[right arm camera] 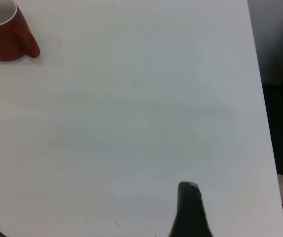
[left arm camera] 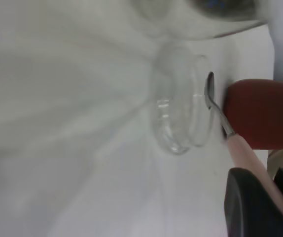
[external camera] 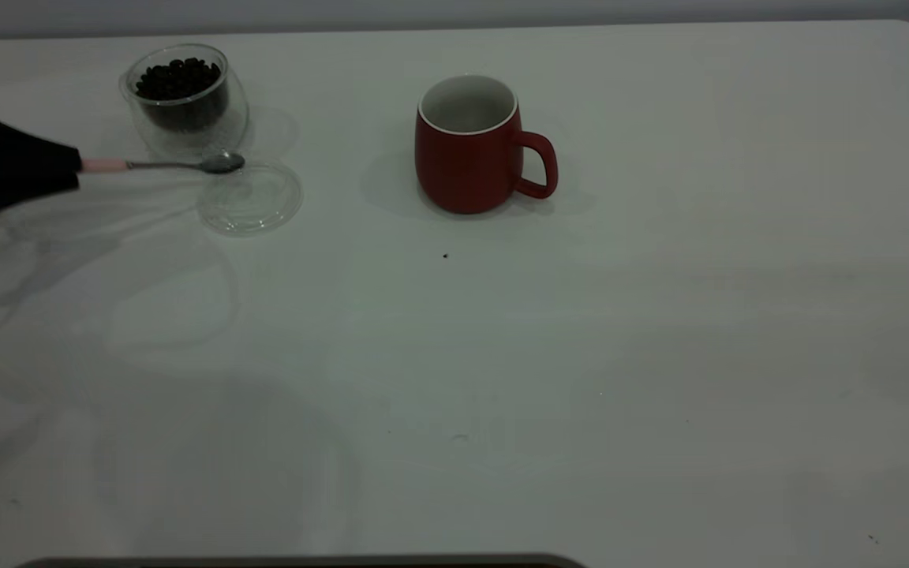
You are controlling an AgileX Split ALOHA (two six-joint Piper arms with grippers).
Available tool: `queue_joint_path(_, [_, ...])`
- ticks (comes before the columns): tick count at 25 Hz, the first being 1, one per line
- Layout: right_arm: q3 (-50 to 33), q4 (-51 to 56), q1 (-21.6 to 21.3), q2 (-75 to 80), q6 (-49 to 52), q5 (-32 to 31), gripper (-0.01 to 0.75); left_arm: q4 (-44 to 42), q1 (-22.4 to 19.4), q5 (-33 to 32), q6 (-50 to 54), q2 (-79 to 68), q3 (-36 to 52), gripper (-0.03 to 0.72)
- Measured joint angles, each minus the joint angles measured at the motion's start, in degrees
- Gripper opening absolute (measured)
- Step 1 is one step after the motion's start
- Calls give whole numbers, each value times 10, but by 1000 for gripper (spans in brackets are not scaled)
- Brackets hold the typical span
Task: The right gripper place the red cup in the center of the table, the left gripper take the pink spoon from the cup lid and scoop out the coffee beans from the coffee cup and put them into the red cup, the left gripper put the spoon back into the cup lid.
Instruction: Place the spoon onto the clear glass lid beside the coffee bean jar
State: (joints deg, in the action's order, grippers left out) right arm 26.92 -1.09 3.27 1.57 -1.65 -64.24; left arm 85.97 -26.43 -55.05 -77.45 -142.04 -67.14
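Observation:
The red cup point(external camera: 466, 150) stands upright near the middle of the table point(external camera: 581, 355), handle to the right, white inside showing no beans. The coffee cup point(external camera: 186, 99) with coffee beans point(external camera: 178, 79) stands at the far left. The cup lid point(external camera: 251, 201) lies just in front of it. My left gripper point(external camera: 76, 170) is at the left edge, shut on the pink spoon point(external camera: 178, 164) by its handle. The spoon lies level and its metal bowl hangs over the lid's far rim. In the left wrist view the gripper point(left arm camera: 265, 182) holds the spoon point(left arm camera: 215, 106) beside the lid point(left arm camera: 181, 113). My right gripper point(right arm camera: 87, 222) is open and empty, far from the red cup point(right arm camera: 3, 34).
A small dark speck point(external camera: 445, 255) lies in front of the red cup. The table's right edge point(right arm camera: 260, 123) runs close to the right gripper, with dark floor beyond it.

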Motion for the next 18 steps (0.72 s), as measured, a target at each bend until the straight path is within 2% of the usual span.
queue_joint_path(9, [0,0,0,0,0,0,585,45,17,1,-47,-38,0,127])
queue_joint_path(18, [0,0,0,0,0,0,585,50,36,3,-90,-42,0,127])
